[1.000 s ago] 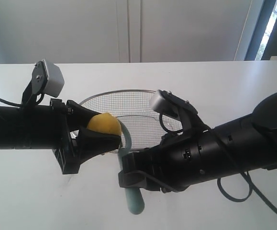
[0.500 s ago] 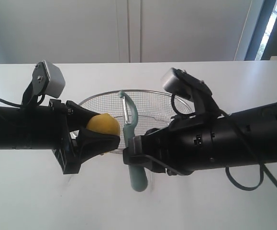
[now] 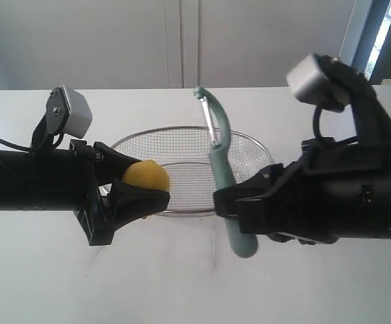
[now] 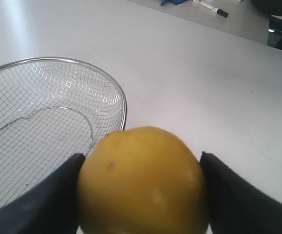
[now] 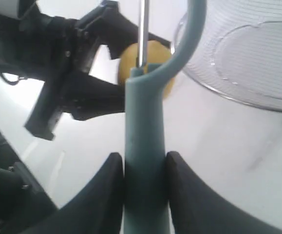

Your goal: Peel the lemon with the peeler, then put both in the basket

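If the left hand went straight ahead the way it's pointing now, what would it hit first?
Probably the peeler in the right hand, which stands across its line in the exterior view. Depth is unclear: the left hand's own camera shows the basket and table, no peeler, beyond the lemon.

Count: one lemon [image 3: 146, 177], one peeler [image 3: 221, 158], one basket [image 3: 181, 143], one table [image 3: 134, 108]. My grippers two: left gripper [image 3: 143, 181], right gripper [image 3: 234, 206]. My wrist cameras two: left camera [image 3: 70, 111], right camera [image 3: 310, 77].
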Robot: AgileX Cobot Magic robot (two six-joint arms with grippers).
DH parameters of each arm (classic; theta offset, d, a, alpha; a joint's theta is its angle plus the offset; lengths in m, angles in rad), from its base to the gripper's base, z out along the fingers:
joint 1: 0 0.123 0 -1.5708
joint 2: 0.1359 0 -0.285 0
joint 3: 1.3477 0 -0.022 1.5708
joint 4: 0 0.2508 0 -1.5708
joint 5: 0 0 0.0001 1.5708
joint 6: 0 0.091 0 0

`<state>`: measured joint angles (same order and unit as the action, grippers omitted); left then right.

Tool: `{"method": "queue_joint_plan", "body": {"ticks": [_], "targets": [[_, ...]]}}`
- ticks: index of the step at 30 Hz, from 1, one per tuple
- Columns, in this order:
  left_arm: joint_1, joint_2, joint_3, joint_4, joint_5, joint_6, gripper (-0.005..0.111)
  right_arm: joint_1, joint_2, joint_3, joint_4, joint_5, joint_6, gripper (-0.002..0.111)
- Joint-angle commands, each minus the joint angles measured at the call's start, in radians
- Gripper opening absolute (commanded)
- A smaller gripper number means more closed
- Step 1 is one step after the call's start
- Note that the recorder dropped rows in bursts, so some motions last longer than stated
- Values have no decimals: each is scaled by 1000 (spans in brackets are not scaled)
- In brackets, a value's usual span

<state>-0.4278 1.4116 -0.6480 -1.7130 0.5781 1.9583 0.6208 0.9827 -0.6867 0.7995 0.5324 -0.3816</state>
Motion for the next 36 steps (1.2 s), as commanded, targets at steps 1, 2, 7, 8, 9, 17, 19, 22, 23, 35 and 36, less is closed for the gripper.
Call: {"method": "queue_joint_plan", "body": {"ticks": [1, 2, 7, 8, 9, 17, 19, 22, 23, 35, 36], "targets": [[-4, -3, -5, -31, 26, 161, 0, -3, -44, -1, -411, -12, 353, 0], [-4, -3, -5, -31, 26, 161, 0, -3, -44, -1, -486, -9, 404, 0], [-4, -3, -5, -31, 32, 161, 0, -28, -32, -1, -638, 1, 545, 0], [-4, -3, -5, -31, 35, 161, 0, -43, -25, -1, -638, 1, 545, 0], [-4, -3, -5, -31, 46, 161, 0, -55, -16, -1, -638, 1, 545, 0], [-4, -3, -5, -31, 78, 161, 0, -103, 98, -1, -636, 3, 537, 0], [-4, -3, -5, -31, 78, 161, 0, -103, 136, -1, -636, 3, 537, 0], [-4, -3, -5, -31, 78, 161, 0, -103, 199, -1, -622, 3, 528, 0], [-4, -3, -5, -31, 78, 161, 0, -103, 213, -1, -602, 1, 503, 0], [-4, -3, -5, -31, 69, 161, 0, -103, 382, -1, -221, -32, 106, 0], [-4, -3, -5, -31, 69, 161, 0, -103, 393, -1, -218, -37, 106, 0]]}}
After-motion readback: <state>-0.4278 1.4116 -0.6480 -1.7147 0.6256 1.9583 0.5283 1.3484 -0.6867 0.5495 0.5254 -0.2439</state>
